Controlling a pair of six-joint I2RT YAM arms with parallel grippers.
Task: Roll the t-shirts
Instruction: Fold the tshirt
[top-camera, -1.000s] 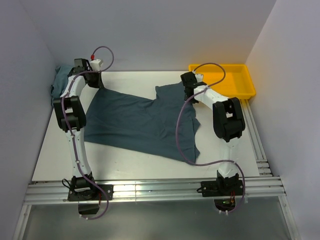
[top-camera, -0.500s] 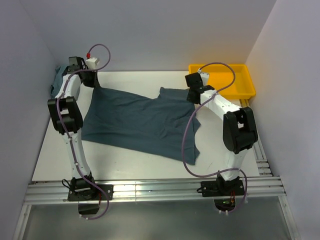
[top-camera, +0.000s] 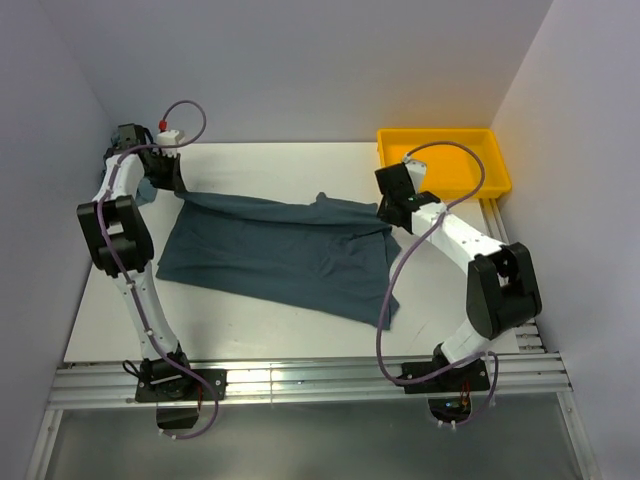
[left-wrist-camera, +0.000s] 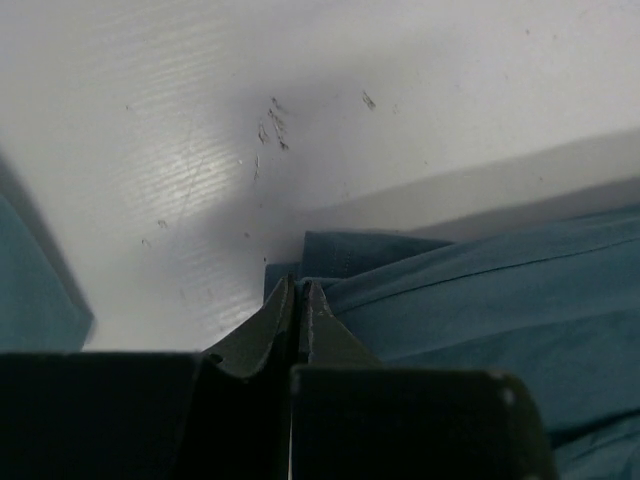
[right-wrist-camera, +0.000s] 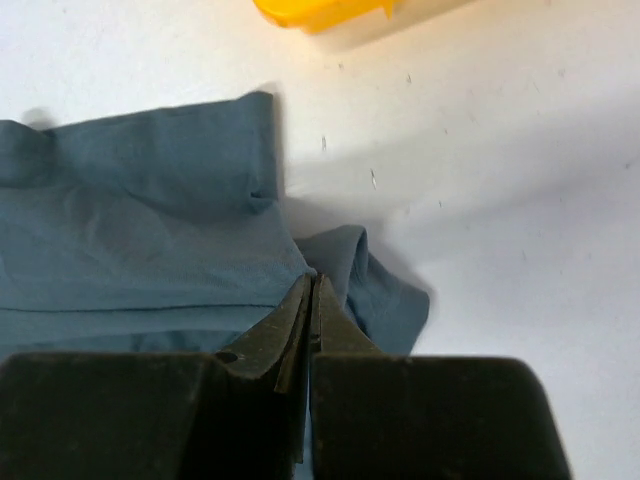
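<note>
T-shirt (top-camera: 280, 250): dark slate-blue, plain, lying across the middle of the white table (top-camera: 260, 320). Creased, with the near hem slanting down toward the right. Far edge drawn into a fairly straight line between the two grippers. Rest of the fabric flat on the surface.

Left gripper (left-wrist-camera: 298, 290): at the far-left corner of the garment. Jaws pressed together on a fold of the fabric edge. Corner held slightly off the table, with a shadow beneath it.

Right gripper (right-wrist-camera: 311, 285): at the far-right edge of the garment. Jaws closed tight on the fabric, beside a small bunched fold. Sleeve lying flat just to the left of the fingers.

Surroundings:
- Second piece of blue cloth (top-camera: 147, 190) bunched in the far-left corner, just beside the left gripper. Mostly hidden by the arm, so kind of garment not determinable.
- Yellow tray (top-camera: 480, 165) at the far-right corner, apart from the garment.
- Purple cable (top-camera: 470, 160) of the right arm looping over the tray's near side.
- Aluminium rails (top-camera: 300, 380) along the near edge, carrying both arm bases.
</note>
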